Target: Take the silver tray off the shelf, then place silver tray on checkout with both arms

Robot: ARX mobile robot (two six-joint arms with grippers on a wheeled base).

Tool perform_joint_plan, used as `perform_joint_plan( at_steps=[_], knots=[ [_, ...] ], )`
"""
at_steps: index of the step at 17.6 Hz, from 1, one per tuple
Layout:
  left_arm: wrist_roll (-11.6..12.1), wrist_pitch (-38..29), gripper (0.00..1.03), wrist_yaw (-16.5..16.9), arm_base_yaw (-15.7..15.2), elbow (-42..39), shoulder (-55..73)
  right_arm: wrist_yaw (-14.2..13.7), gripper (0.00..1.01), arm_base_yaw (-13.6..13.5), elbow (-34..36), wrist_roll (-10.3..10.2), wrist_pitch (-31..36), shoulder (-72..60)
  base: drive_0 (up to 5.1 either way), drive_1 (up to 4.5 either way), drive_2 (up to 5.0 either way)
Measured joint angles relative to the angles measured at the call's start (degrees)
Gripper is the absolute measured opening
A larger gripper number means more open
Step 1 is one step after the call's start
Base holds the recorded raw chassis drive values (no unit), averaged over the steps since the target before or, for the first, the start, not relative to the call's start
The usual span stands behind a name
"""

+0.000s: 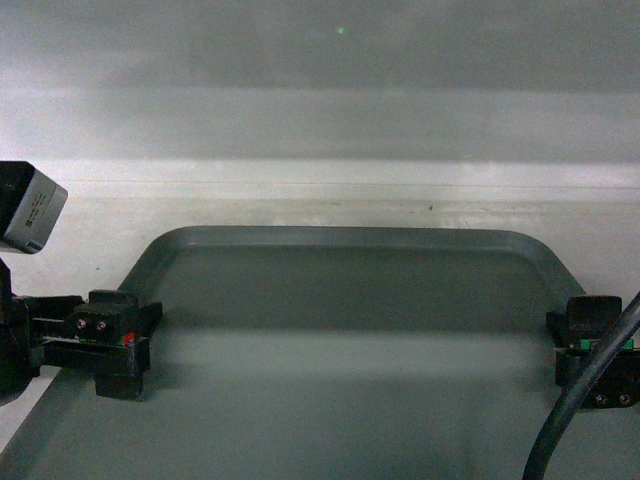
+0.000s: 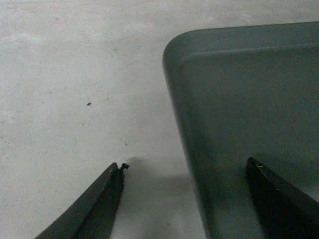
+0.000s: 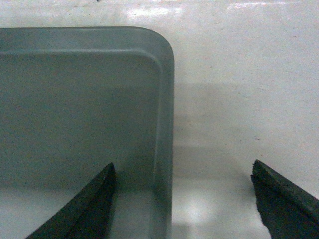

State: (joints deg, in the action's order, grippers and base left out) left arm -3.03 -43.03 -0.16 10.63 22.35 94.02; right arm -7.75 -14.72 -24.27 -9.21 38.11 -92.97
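1. On a pale, scuffed white surface (image 1: 300, 205) lies the silver tray (image 1: 350, 340), a large matte grey-green rectangle with rounded corners and a low raised rim; we see nothing lying in it.
2. Whether that white surface is a shelf board or the checkout top we cannot tell from these close views. A few dark specks mark it in the left wrist view.
3. Behind the tray, in the head view, a lighter ledge runs across and a dim grey wall (image 1: 320, 90) rises above it, with a small green glint high up.
4. Our left gripper (image 2: 184, 172) has its fingers nearly shut astride the tray's left rim: one finger (image 2: 99, 204) hangs over the white surface outside, the other over the tray floor inside.
5. Our right gripper (image 3: 182, 172) is nearly shut the same way across the right rim, one finger (image 3: 84, 209) inside the tray and one outside over the white surface.
6. Both pairs of fingers are closing on the rim.
7. At the right edge of the head view a black cable (image 1: 575, 400) curves down past the right gripper.
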Motion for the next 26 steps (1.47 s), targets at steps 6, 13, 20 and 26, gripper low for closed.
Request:
perform_joint_plan(
  at_steps=[6, 13, 20, 26],
  knots=[
    [-0.5, -1.2, 0.09, 0.7, 0.4, -1.2, -0.9, -0.9, 0.14, -1.5, -0.1, -0.3, 0.5, -0.4, 0.0, 0.0, 0.0],
    [-4.7, -0.4, 0.04, 0.8, 0.5, -2.2, -2.7, -0.5, 0.03, -1.8, -0.1, -4.5, 1.1, -0.6, 0.0, 0.0, 0.0],
    [-4.9, 2.4, 0.04, -0.3, 1.7, -3.3, -6.4, -0.7, 0.03, -1.8, 0.5, -4.4, 0.2, 0.9, 0.0, 0.0, 0.0],
    [-4.9, 5.1, 0.04, -0.8, 3.2, -3.3, -10.6, -2.1, 0.03, -1.4, 1.4, -2.9, -2.3, 5.5, 0.0, 0.0, 0.0]
  ],
)
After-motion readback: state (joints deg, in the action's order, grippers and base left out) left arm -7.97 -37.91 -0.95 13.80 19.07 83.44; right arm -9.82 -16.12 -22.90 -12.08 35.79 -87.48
